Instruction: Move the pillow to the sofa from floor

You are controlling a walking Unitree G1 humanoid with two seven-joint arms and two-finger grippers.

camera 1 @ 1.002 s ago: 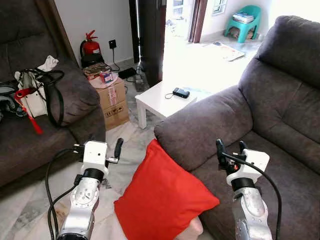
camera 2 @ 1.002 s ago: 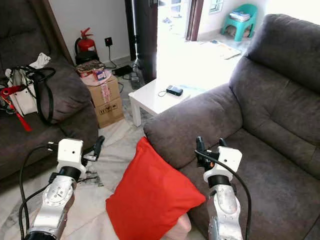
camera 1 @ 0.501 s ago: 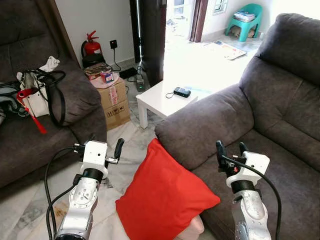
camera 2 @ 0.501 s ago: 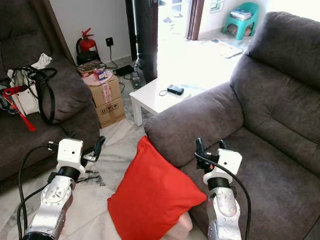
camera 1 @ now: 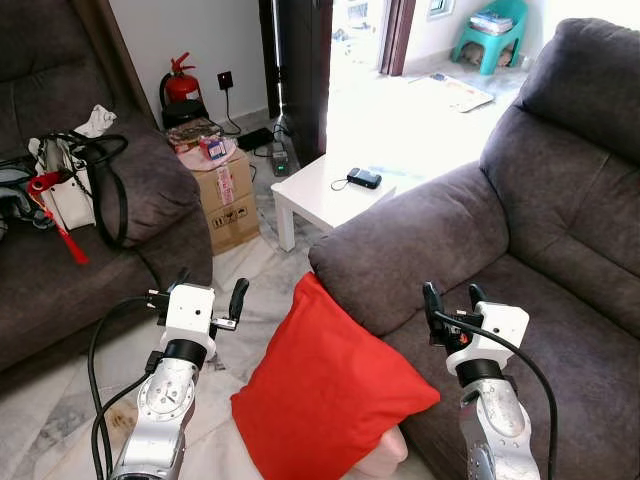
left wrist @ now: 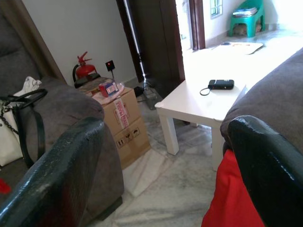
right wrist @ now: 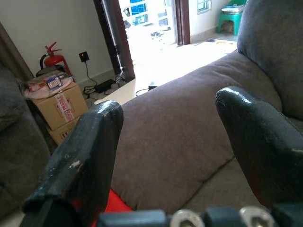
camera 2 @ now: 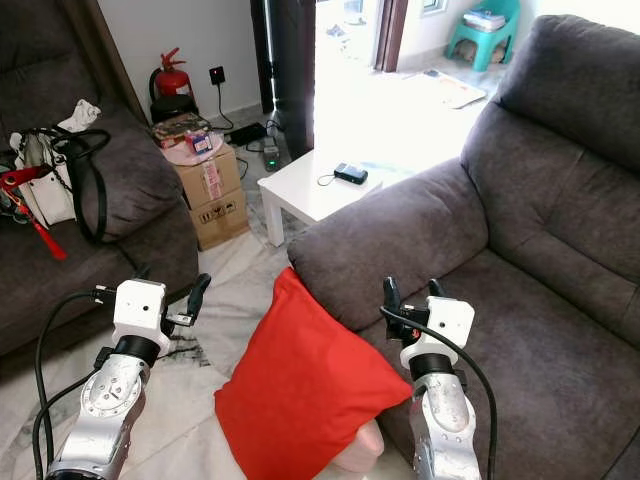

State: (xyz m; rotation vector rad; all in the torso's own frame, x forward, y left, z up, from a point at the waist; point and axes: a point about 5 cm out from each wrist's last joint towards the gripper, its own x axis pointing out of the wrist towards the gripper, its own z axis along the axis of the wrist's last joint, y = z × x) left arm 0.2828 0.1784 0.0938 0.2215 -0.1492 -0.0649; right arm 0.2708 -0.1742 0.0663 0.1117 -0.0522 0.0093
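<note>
A red pillow (camera 1: pixel 330 390) stands tilted on the marble floor, leaning against the front of the grey sofa (camera 1: pixel 560 230) below its armrest (camera 1: pixel 420 240). My left gripper (camera 1: pixel 210 287) is raised over the floor just left of the pillow's top corner, open and empty. My right gripper (camera 1: pixel 451 297) hovers over the sofa seat to the right of the pillow, also open and empty. The pillow's edge (left wrist: pixel 232 198) appears in the left wrist view beside one finger. In the right wrist view a sliver of the pillow (right wrist: pixel 116 205) shows below the armrest (right wrist: pixel 175 123).
A low white table (camera 1: pixel 325 195) with a black device (camera 1: pixel 363 179) stands beyond the armrest. Cardboard boxes (camera 1: pixel 225 195) and a second dark sofa with bags (camera 1: pixel 70 190) are on the left. A fire extinguisher (camera 1: pixel 180 88) stands at the wall. A pinkish object (camera 1: pixel 385 460) lies under the pillow.
The camera has shifted slightly. Both grippers stay open at nearly the same spots, and the pillow has not moved.
</note>
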